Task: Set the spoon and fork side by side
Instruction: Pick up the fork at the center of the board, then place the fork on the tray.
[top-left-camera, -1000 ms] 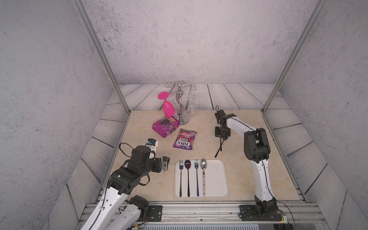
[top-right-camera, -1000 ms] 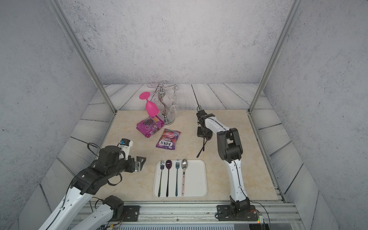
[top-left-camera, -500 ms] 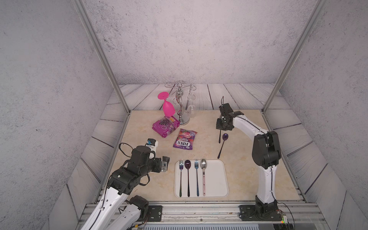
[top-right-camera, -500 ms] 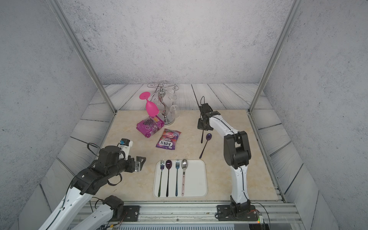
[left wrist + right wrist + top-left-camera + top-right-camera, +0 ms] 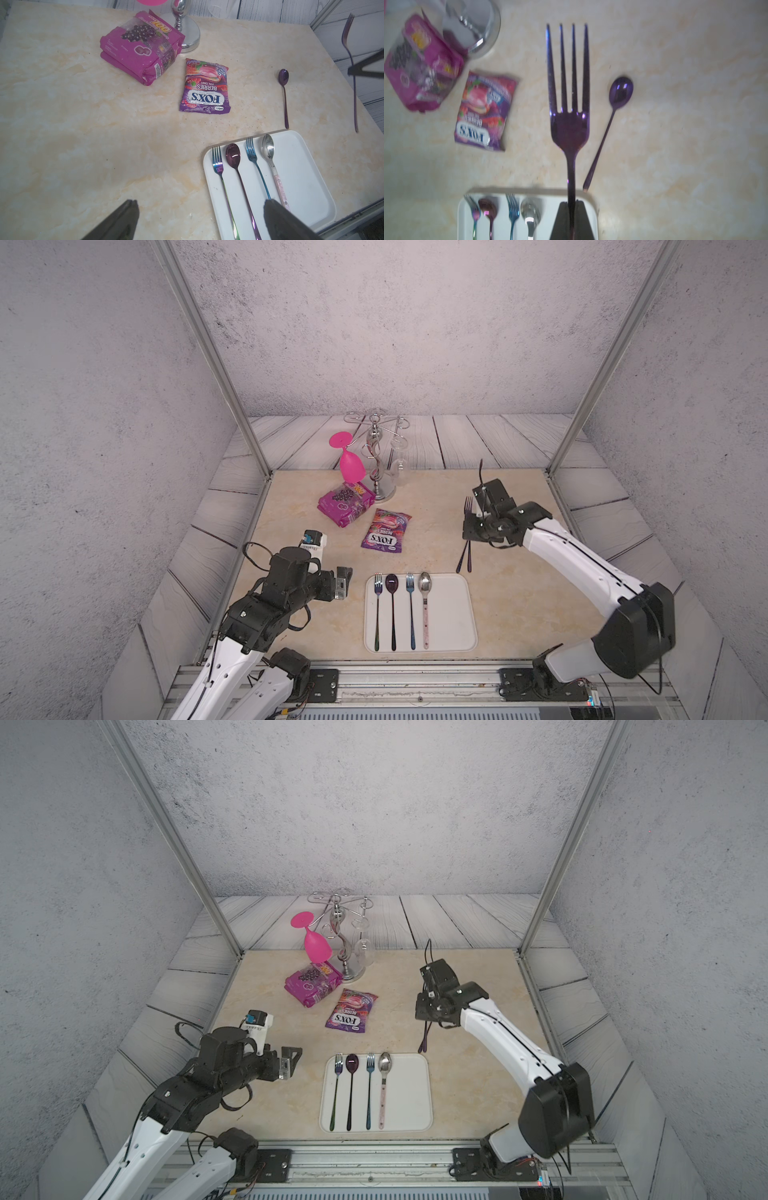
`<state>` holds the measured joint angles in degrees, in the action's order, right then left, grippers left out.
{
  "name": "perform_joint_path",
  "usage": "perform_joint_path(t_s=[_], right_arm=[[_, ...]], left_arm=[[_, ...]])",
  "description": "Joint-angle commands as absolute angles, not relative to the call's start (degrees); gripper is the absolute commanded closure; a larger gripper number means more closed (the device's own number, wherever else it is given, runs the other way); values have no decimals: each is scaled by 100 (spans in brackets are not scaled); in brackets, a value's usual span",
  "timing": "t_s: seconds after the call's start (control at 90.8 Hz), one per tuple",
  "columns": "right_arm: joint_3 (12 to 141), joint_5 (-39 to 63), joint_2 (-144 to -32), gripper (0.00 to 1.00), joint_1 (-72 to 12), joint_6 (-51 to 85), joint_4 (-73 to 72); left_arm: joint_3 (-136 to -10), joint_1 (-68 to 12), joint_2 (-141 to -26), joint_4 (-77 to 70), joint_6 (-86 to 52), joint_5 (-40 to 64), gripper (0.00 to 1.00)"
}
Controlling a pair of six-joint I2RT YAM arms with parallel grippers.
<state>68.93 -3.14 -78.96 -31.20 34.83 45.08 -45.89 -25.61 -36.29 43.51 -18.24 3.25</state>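
the right arm has swung from the worktop's (image 5: 519, 593) back edge toward its right edge. the right gripper (image 5: 470, 532) pinches the purple fork (image 5: 468, 506) by its handle, above the spoon (image 5: 620, 93), which lies flat by the tray's (image 5: 451, 614) far right corner. the left gripper (image 5: 343, 583) gapes wide near the left edge. in both top views the spoon's bowl is hidden.

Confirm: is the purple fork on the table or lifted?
Lifted: the right end effector is shut on the handle of the purple fork, held off the table near the purple spoon.

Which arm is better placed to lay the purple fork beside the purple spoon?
Right arm: its jaws are shut on the purple fork, close by the purple spoon. The left arm has open, empty jaws left of the white tray.
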Motion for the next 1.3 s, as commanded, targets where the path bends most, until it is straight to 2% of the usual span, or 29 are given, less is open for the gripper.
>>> perform_joint_path(t_s=[0.0,0.176,0.363,0.65,1.09,1.178,1.288], right_arm=[[5986,-135,-7088,100,-3736,4353,5007],[4695,80,-6607,100,-4626,5464,4386],[4791,-98,-7287,100,-5039,5622,3960],[4961,-185,-8244,100,-5105,5582,3526],[5137,-466,-8769,100,-5098,5560,3455],[5170,-474,-8855,100,-5098,5572,3472],[5194,-501,-8928,100,-5099,5603,3527]], left_arm=[[-4545,-2540,-3532,4370,-1827,361,0],[-4527,-2540,-3467,4351,-1837,403,1],[-4523,-2540,-3491,4333,-1829,496,1],[-4516,-2540,-3501,4341,-1820,532,1],[-4512,-2540,-3548,4312,-1798,636,0],[-4513,-2540,-3606,4262,-1677,891,0],[-4526,-2540,-3688,4196,-1025,1754,1]])
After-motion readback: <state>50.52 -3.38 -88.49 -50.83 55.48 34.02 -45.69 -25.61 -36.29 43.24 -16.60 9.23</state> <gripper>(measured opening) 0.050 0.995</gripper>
